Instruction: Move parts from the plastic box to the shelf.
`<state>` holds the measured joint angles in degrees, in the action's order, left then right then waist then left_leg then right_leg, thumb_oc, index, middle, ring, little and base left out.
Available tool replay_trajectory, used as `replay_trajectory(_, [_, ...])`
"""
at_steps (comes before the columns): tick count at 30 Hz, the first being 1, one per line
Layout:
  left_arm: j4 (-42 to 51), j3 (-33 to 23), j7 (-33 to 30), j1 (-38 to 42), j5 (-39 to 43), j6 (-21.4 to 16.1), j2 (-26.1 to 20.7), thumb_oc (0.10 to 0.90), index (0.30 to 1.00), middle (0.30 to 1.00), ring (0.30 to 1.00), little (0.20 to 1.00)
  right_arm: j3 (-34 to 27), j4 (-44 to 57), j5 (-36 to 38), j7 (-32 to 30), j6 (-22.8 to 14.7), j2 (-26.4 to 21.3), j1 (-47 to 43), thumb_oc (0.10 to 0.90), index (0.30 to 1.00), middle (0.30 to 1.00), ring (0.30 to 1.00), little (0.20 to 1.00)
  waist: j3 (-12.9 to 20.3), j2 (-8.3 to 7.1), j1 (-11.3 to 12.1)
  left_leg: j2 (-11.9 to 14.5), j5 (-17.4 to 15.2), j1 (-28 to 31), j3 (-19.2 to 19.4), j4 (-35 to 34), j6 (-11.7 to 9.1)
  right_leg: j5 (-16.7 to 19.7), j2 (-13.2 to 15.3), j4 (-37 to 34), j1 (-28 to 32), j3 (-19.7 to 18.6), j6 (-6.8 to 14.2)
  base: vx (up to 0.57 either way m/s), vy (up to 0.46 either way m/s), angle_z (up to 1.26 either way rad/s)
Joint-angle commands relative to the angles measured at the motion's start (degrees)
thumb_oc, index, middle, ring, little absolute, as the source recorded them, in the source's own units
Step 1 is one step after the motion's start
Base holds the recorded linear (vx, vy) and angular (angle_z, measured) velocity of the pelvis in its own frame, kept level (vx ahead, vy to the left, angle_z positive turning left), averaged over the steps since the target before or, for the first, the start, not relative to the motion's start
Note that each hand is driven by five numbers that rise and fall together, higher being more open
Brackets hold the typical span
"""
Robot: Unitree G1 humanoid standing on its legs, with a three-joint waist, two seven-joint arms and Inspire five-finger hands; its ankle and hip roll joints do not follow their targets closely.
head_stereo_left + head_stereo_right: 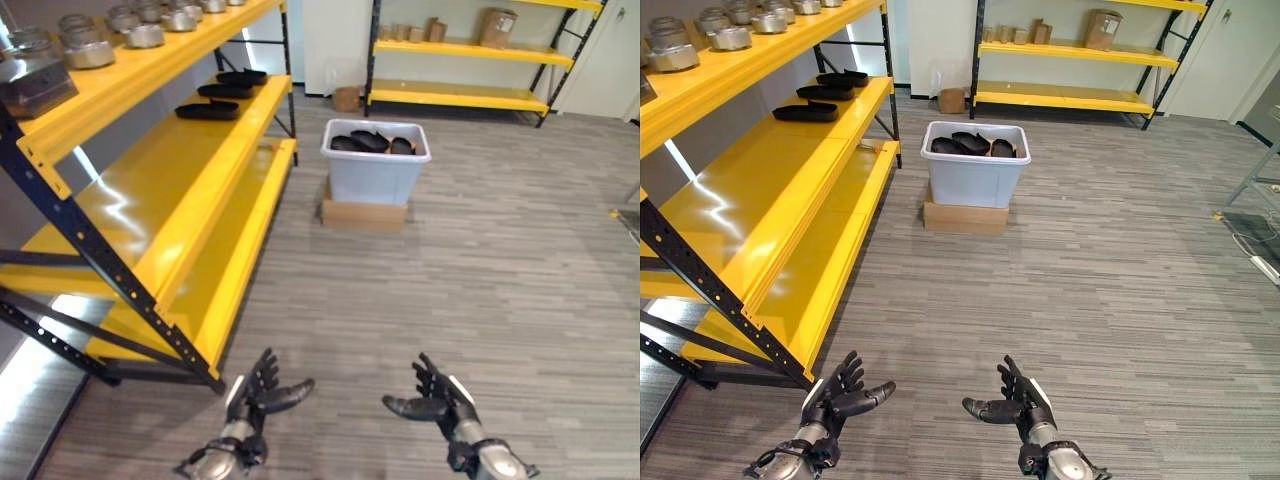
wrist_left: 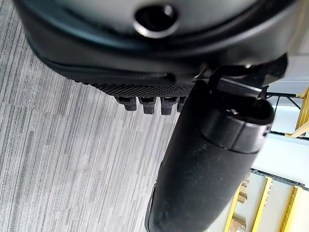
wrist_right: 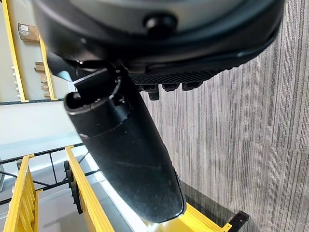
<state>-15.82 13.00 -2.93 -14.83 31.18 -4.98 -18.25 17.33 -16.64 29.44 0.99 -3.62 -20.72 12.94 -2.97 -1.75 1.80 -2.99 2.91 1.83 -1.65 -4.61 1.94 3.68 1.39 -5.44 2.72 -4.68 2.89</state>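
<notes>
We see the flat, dark, rounded parts [image 1: 372, 142] heaped inside the plastic box [image 1: 374, 176], a pale, smooth-walled tub with a rolled rim, well ahead of us on the floor. The tub sits on a low brown cardboard box [image 1: 362, 214] laid on the grey, striped plank floor [image 1: 480, 290]. To our left runs the shelf [image 1: 190, 190], glossy yellow boards on dark perforated uprights; three more of the black oval parts [image 1: 222, 92] lie on its middle level, and dull metal castings [image 1: 120, 32] line the top one. Low in front of us, our left hand [image 1: 258, 395] and right hand [image 1: 432, 398] hang spread and relaxed, fingers loosely extended, thumbs pointing inward, holding nothing
</notes>
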Motion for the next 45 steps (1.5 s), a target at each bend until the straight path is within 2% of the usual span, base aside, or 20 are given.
replay_trajectory(1, [0.39,-0.69,1.92,4.4,0.23,-4.9,-0.03,0.9,1.0,1.0,1.0,1.0,-0.11,3.63,0.34,1.19,-5.31,-0.6,-4.35,0.9,1.0,1.0,1.0,1.0,3.08,0.23,0.39,3.04,0.62,-0.13,-2.98,-0.39,-3.34,1.83,1.63,0.45,-1.01,-1.21,4.09,0.0,0.0,0.0])
replay_trajectory(10, [0.32,-0.52,1.92,4.58,0.19,-4.79,0.26,0.9,1.0,1.0,1.0,1.0,-0.07,3.37,-0.18,1.02,-5.33,-0.51,-4.31,0.9,1.0,1.0,1.0,1.0,3.14,0.29,0.35,2.97,0.36,0.08,-2.96,-0.39,-3.25,1.52,1.68,0.44,-0.68,-1.07,4.01,0.0,0.0,0.0])
replay_trajectory(15, [0.64,-1.05,1.81,4.95,0.12,-4.74,-0.05,0.9,1.0,1.0,1.0,1.0,-0.06,3.42,0.37,1.05,-5.32,-0.57,-5.13,0.9,1.0,1.0,1.0,1.0,2.0,0.12,0.55,3.39,0.19,1.17,-2.67,-0.15,-2.49,0.32,1.7,2.71,-1.01,-1.18,3.51,-0.01,0.001,0.0])
replay_trajectory(17, [0.8,-1.36,1.43,5.95,0.61,-5.08,-0.39,0.9,1.0,1.0,1.0,1.0,0.0,3.27,1.0,0.72,-5.77,-0.79,-6.59,0.9,1.0,1.0,1.0,1.0,0.15,-0.34,0.77,2.85,-1.92,-2.06,-2.59,5.73,-2.18,-0.46,1.82,6.18,-3.0,-1.45,3.08,-0.1,0.01,-0.01])
replay_trajectory(21, [1.41,-1.91,1.15,6.88,1.12,-5.48,-0.93,0.9,1.0,1.0,1.0,1.0,0.8,3.91,1.28,0.89,-6.38,-0.91,-9.04,0.9,1.0,1.0,1.0,1.0,-1.44,-0.05,1.14,1.24,-5.02,-5.06,-2.51,11.85,-0.87,-3.13,1.49,12.49,-6.09,-1.9,2.87,-0.04,0.069,-0.05])
replay_trajectory(26, [1.76,-2.37,1.65,7.14,0.63,-5.63,-1.53,0.9,1.0,1.0,1.0,1.0,1.29,4.47,1.32,2.18,-6.21,-0.68,-9.17,0.9,1.0,1.0,1.0,1.0,-2.76,0.17,0.87,-1.0,-8.11,-6.21,-3.59,16.42,1.0,-5.36,1.73,20.17,-9.05,-3.09,3.08,0.01,0.128,-0.04])
replay_trajectory(27, [1.48,-2.23,1.87,7.44,0.05,-5.58,-1.65,0.9,1.0,1.0,1.0,1.0,1.33,4.91,1.49,2.62,-6.26,-0.4,-8.8,0.9,1.0,1.0,1.0,1.0,-3.17,0.29,0.54,-1.89,-9.45,-6.02,-3.7,17.26,2.33,-4.27,1.91,25.89,-11.88,-4.11,3.49,0.01,0.112,0.07])
replay_trajectory(28, [1.47,-2.23,1.87,7.44,0.05,-5.59,-1.64,0.9,1.0,1.0,1.0,1.0,1.33,4.91,1.49,2.63,-6.26,-0.4,-8.8,0.9,1.0,1.0,1.0,1.0,-3.12,0.25,0.59,-1.91,-9.49,-6.11,-3.64,17.32,2.33,-4.34,1.92,26.06,-12.04,-4.17,3.5,0.0,0.141,0.04])
replay_trajectory(29, [1.74,-1.72,1.79,7.85,-0.7,-5.24,-2.24,0.9,1.0,1.0,1.0,1.0,1.64,5.62,1.9,2.98,-6.22,-0.1,-8.17,0.9,1.0,1.0,1.0,1.0,-4.62,0.05,-0.03,-2.45,-10.31,-5.95,-4.11,18.26,3.05,-0.48,0.38,34.72,-16.7,-5.86,3.22,0.0,0.058,0.0])
replay_trajectory(30, [1.74,-1.71,1.78,7.85,-0.7,-5.24,-2.24,0.9,1.0,1.0,1.0,1.0,1.64,5.62,1.9,2.98,-6.22,-0.1,-8.16,0.9,1.0,1.0,1.0,1.0,-4.56,0.01,0.0,-2.47,-10.34,-6.04,-4.06,18.31,3.04,-0.54,0.38,34.86,-16.84,-5.91,3.22,0.08,0.076,0.0])
replay_trajectory(31, [1.71,-1.96,1.92,7.45,-0.57,-5.42,-2.04,0.9,1.0,1.0,1.0,1.0,1.58,5.41,1.68,2.77,-6.24,0.01,-8.37,0.9,1.0,1.0,1.0,1.0,-4.52,0.02,0.19,-2.27,-11.04,-5.11,-3.03,17.92,2.98,-0.13,1.34,32.4,-18.89,-4.78,2.84,0.12,0.019,0.08])
replay_trajectory(33, [1.66,-2.29,1.89,7.38,0.14,-5.78,-1.88,0.9,1.0,1.0,1.0,1.0,1.55,4.85,1.47,2.14,-6.52,-0.43,-9.56,0.9,1.0,1.0,1.0,1.0,-4.82,0.22,0.38,-1.68,-12.02,-3.22,-1.74,16.96,2.74,1.43,3.19,26.46,-20.79,-2.2,3.39,0.24,-0.055,-0.24])
replay_trajectory(34, [1.84,-2.31,2.11,7.03,1.1,-5.95,-1.68,0.9,1.0,1.0,1.0,1.0,1.76,4.32,0.76,1.91,-6.39,-1.07,-10.79,0.9,1.0,1.0,1.0,1.0,-5.14,-0.01,0.08,-1.04,-13.09,-0.06,-0.82,15.6,1.89,3.84,4.79,19.02,-22.87,-1.0,4.93,0.26,-0.107,-0.64])
replay_trajectory(35, [1.83,-2.31,2.12,7.03,1.11,-5.96,-1.65,0.9,1.0,1.0,1.0,1.0,1.77,4.3,0.76,1.91,-6.4,-1.11,-10.81,0.9,1.0,1.0,1.0,1.0,-5.39,0.24,0.07,-0.8,-13.18,0.39,-0.86,15.43,1.86,3.89,4.6,18.72,-22.34,-0.84,4.89,0.28,-0.138,-0.65])
replay_trajectory(36, [1.68,-2.34,2.22,6.83,1.32,-6.13,-1.6,0.9,1.0,1.0,1.0,1.0,1.86,4.5,0.69,2.01,-6.26,-1.14,-10.82,0.9,1.0,1.0,1.0,1.0,-5.43,-0.15,-0.28,-0.62,-13.82,1.97,-0.92,14.65,1.41,4.66,4.29,15.75,-22.24,-1.24,5.75,0.2,-0.114,-0.27])
replay_trajectory(37, [1.55,-2.12,2.27,6.69,1.1,-6.14,-1.43,0.9,1.0,1.0,1.0,1.0,1.85,4.82,0.47,2.2,-6.12,-1.37,-10.47,0.9,1.0,1.0,1.0,1.0,-5.62,-0.23,-0.66,-0.08,-14.1,3.32,-1.48,14.4,1.13,5.17,3.34,15.75,-21.68,-2.32,6.44,0.33,-0.203,-0.16])
replay_trajectory(39, [1.04,-1.72,2.81,6.38,0.9,-5.87,-0.86,0.9,1.0,1.0,1.0,1.0,1.33,5.03,0.61,2.54,-5.81,-1.46,-9.43,0.9,1.0,1.0,1.0,1.0,-3.99,-0.74,-0.91,1.07,-14.26,4.89,-2.6,13.66,0.45,4.26,1.96,15.92,-19.62,-2.33,5.6,0.35,-0.218,0.1])
replay_trajectory(41, [1.16,-1.86,2.68,5.8,1.18,-5.71,-0.22,0.9,1.0,1.0,1.0,1.0,1.06,5.39,1.06,2.57,-5.96,-1.73,-8.9,0.9,1.0,1.0,1.0,1.0,-2.24,-0.48,-1.19,3.08,-13.2,6.65,-3.47,12.63,-0.28,3.26,1.14,16.86,-18.68,-0.29,4.42,0.34,-0.241,0.33])
replay_trajectory(45, [1.5,-1.9,2.77,6.08,2.16,-5.76,0.08,0.9,1.0,1.0,1.0,1.0,0.52,5.37,1.03,3.07,-6.23,-2.56,-8.28,0.9,1.0,1.0,1.0,1.0,-0.79,0.21,-1.88,6.71,-11.44,7.66,-5.62,12.77,-1.65,-1.71,-0.76,22.05,-18.97,2.57,2.42,0.24,-0.235,0.31])
